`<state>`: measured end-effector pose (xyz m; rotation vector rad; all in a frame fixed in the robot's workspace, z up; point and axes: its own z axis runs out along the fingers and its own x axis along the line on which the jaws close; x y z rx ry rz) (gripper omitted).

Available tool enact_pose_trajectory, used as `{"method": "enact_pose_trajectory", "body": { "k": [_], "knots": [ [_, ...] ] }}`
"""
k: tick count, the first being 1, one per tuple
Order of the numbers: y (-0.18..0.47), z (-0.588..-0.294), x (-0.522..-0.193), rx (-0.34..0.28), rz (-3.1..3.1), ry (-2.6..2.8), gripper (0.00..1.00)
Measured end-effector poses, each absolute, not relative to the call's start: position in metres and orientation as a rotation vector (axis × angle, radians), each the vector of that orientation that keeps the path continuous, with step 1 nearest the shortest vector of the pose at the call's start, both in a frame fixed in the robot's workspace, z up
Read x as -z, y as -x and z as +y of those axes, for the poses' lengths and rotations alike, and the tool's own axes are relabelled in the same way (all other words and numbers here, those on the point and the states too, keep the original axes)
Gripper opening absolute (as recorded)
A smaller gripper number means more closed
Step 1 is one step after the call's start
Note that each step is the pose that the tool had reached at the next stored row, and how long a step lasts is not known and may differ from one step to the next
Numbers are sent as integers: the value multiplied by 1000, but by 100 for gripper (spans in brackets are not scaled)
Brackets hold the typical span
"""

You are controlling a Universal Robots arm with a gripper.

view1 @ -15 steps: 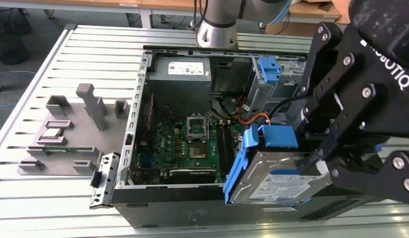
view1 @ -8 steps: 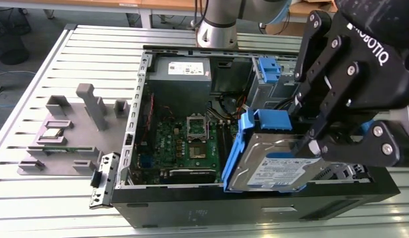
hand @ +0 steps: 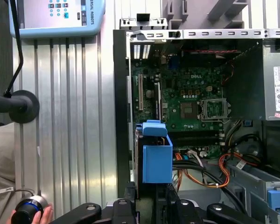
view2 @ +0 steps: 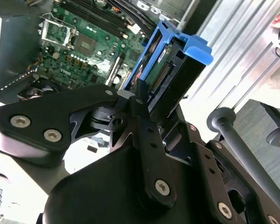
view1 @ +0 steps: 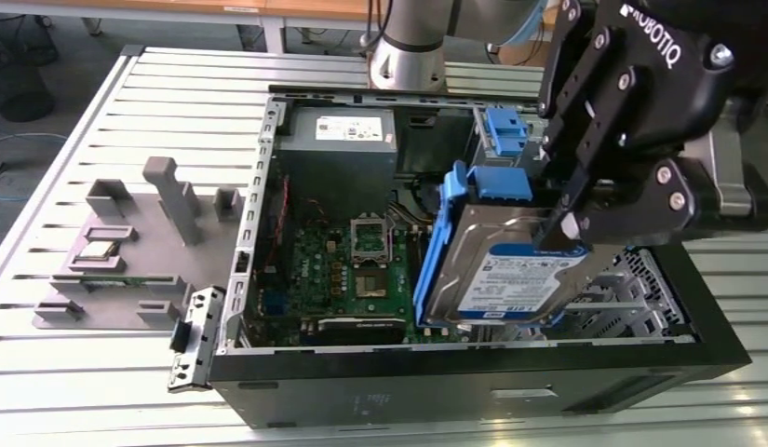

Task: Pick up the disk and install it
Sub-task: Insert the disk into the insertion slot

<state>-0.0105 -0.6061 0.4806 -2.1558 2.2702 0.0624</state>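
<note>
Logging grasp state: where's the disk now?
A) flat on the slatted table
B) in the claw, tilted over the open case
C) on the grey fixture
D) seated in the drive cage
B: the claw grips the disk by its upper edge, holding it tilted above the open computer case.

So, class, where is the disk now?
The gripper holds the disk tilted over the open computer case, to the exterior view's right of the circuit board.
</note>
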Motion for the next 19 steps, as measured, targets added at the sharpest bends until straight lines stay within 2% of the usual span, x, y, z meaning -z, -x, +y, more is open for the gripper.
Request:
{"method": "enact_pose_trajectory", "body": {
  "k": [6,19],
  "knots": [
    [10,-597,-481,-62,2270,2156,35],
    [9,-596,-481,-62,2270,2156,35]
  ]
}}
